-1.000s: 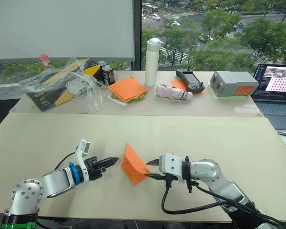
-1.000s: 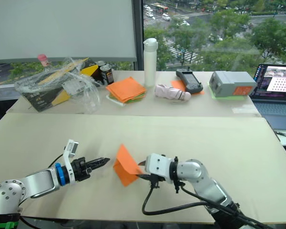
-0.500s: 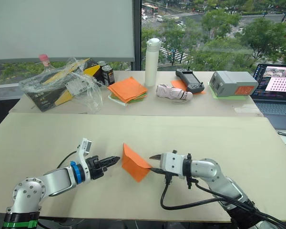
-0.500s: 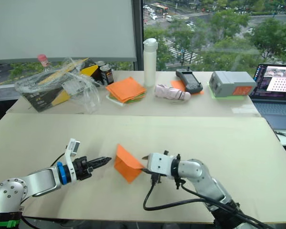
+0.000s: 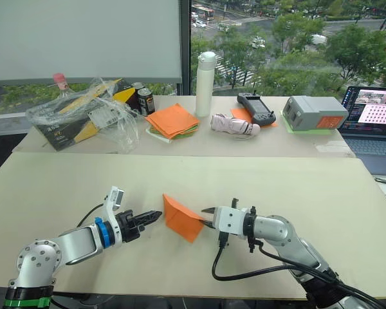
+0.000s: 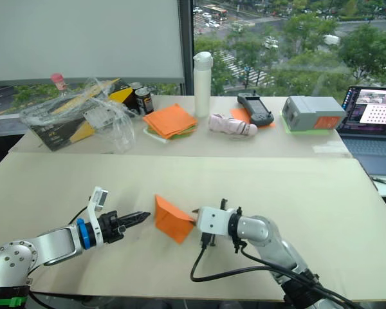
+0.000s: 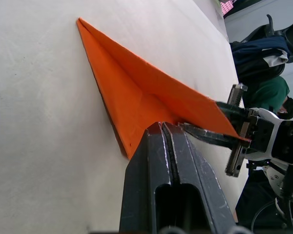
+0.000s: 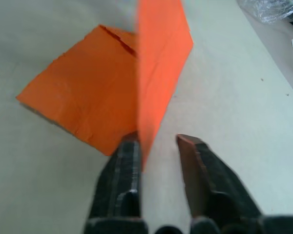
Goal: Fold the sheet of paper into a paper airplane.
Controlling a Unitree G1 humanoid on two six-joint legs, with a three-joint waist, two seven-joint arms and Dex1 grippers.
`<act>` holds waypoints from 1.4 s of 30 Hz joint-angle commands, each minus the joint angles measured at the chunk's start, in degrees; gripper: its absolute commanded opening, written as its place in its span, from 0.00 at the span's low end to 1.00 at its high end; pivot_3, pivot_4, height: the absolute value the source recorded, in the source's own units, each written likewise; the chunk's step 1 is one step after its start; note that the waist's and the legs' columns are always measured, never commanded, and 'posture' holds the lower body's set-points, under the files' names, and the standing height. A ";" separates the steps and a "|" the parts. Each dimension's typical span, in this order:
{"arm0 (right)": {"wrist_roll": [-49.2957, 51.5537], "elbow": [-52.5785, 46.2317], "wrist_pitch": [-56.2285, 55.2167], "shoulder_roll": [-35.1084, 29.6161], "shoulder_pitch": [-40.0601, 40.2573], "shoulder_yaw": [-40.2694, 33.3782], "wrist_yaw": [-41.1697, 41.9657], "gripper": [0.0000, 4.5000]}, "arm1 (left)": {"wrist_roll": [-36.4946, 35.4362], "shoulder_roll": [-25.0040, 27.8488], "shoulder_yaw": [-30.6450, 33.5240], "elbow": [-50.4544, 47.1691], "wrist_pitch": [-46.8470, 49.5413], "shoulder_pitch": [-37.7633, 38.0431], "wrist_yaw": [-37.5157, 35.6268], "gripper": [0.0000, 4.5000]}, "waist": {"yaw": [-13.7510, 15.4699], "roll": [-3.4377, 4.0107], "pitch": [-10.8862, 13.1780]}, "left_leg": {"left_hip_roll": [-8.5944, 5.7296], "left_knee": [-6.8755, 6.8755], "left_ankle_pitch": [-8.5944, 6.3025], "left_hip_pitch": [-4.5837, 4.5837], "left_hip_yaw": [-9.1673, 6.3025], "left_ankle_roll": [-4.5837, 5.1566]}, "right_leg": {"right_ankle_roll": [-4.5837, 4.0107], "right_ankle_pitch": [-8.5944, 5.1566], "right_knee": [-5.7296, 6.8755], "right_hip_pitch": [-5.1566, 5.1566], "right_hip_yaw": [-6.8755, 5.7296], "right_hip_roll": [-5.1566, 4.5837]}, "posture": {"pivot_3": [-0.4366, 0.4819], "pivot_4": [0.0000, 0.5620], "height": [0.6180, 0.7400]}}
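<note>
We are looking at an upper-floor office or lab: a pale worktop (image 5: 347,193) standing before a window (image 5: 289,45) over treetops and a street, a laptop (image 5: 373,119) glowing, a handheld controller (image 5: 256,107) lying nearby.

No readable text, label, brand, number or sign on anything.

even daylight comes in from the window (image 5: 289,45) behind the tables, bright outside, soft indoors. the table (image 5: 289,187) is evenly lit with faint shadows. head views are sharp, with slight bending at the edges. in the right wrist view the raised paper (image 8: 158,73) flap and the fingers (image 8: 122,190) are blurred; the left wrist view is crisp on the near fingers (image 7: 166,185).
</note>
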 commanded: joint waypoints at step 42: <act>-3.46 21.40 -35.50 -2.41 -10.78 1.99 2.24 0.01 | 7.72 2.97 -2.93 1.77 0.73 -7.74 -9.82 0.00 | -0.19 -0.01 0.00 | 0.00 0.04 0.30 0.11 0.03 -0.52 | 0.00 0.00 0.18 0.05 0.03 0.02 | 0.48 0.27 1.00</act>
